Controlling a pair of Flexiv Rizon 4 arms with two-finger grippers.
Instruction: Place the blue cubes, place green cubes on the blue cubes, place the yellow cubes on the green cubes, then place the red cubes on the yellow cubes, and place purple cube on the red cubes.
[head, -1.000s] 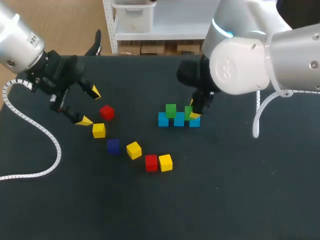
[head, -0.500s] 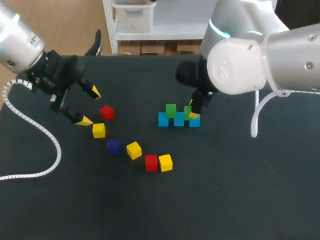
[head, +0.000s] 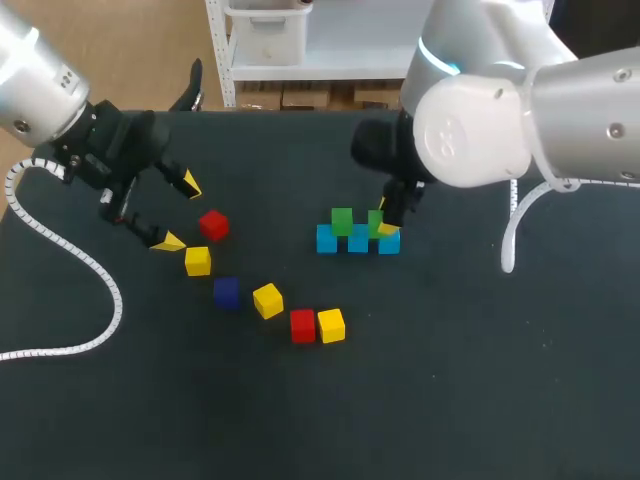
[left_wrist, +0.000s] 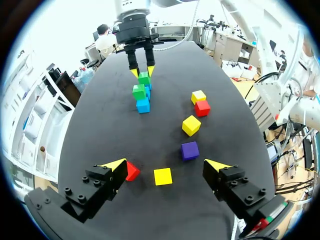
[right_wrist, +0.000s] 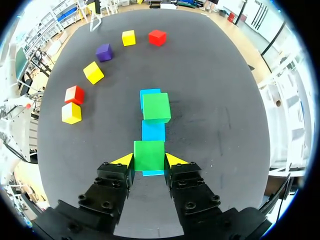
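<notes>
Head view: the right gripper (head: 385, 222) stands at the three-o'clock end of the blue cubes (head: 358, 241), its grip hard to judge. The left gripper (head: 179, 213) gapes at nine o'clock by a red cube (head: 212, 224).

Left wrist view: a yellow cube (left_wrist: 163, 176) shows untouched below its spread tips.

Right wrist view: both tips clamp the green cube (right_wrist: 149, 155), seated on the nearest blue cube (right_wrist: 152, 173). A second green cube (right_wrist: 156, 107) sits at twelve o'clock.

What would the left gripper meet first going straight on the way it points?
Probably the yellow cube centred ahead of the open left gripper; the red cube beside it is close, depth unclear.
</notes>
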